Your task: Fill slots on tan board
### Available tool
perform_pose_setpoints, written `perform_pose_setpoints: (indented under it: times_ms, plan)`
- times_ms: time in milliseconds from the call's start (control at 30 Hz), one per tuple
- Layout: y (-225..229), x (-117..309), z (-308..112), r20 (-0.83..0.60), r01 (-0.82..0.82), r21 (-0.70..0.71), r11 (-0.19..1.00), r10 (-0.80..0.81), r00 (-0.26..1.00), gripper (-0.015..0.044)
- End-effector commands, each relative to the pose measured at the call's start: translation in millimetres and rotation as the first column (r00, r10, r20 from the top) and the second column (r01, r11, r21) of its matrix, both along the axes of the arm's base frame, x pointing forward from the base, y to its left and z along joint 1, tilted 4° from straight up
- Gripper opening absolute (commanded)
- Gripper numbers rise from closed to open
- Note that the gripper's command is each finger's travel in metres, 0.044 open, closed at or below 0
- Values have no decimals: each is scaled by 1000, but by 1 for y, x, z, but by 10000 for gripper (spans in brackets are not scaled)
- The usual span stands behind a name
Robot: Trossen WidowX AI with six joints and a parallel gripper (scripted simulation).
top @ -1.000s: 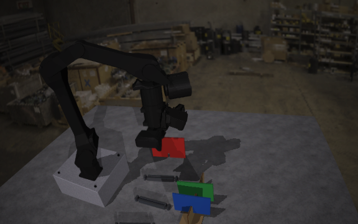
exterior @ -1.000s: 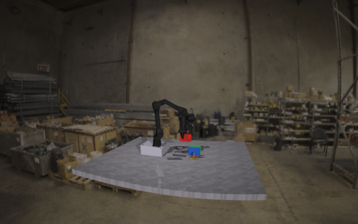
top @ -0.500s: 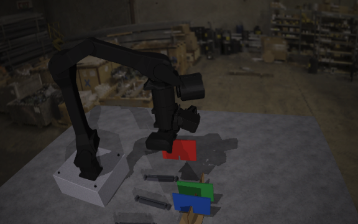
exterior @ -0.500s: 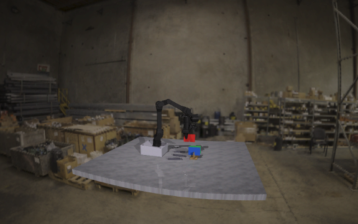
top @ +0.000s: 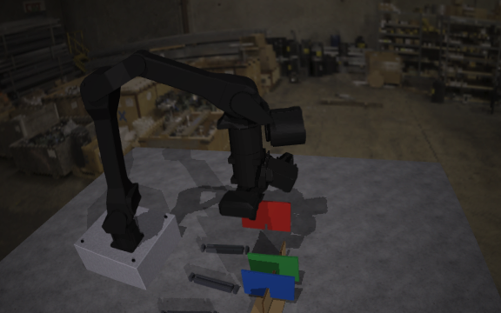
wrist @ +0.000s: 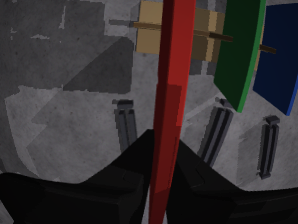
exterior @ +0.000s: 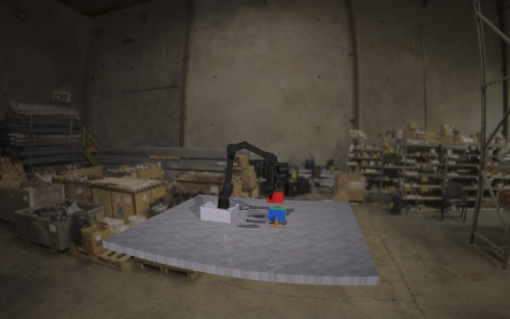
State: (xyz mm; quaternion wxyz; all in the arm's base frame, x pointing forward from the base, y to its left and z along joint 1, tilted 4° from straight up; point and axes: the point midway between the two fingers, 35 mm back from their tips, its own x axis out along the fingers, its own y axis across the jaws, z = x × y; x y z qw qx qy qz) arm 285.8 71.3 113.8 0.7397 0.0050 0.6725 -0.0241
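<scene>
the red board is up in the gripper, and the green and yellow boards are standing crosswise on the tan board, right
Not quite: the board standing beside the green one is blue, not yellow, as the top view shows. The rest is right.

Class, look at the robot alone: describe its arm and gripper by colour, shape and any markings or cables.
The arm is matt black, with long smooth links and rounded joints. The gripper is black too, its fingers tapering to blunt points. No cables or markings can be made out.
</scene>
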Motion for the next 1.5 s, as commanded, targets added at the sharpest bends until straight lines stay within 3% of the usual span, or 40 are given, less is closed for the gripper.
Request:
perform_pose_setpoints:
  times_ms: [0, 400, 800, 1467]
  plan:
    - [-5, 12, 0, 2, 10, 5, 1000, -10, 1000, 0]
    - [-17, 31, -2, 3, 32, 6, 999, -32, 999, 0]
    - [-18, 34, -31, 3, 32, 6, 999, -32, 999, 0]
    - [-18, 34, -32, 3, 32, 6, 999, -32, 999, 0]
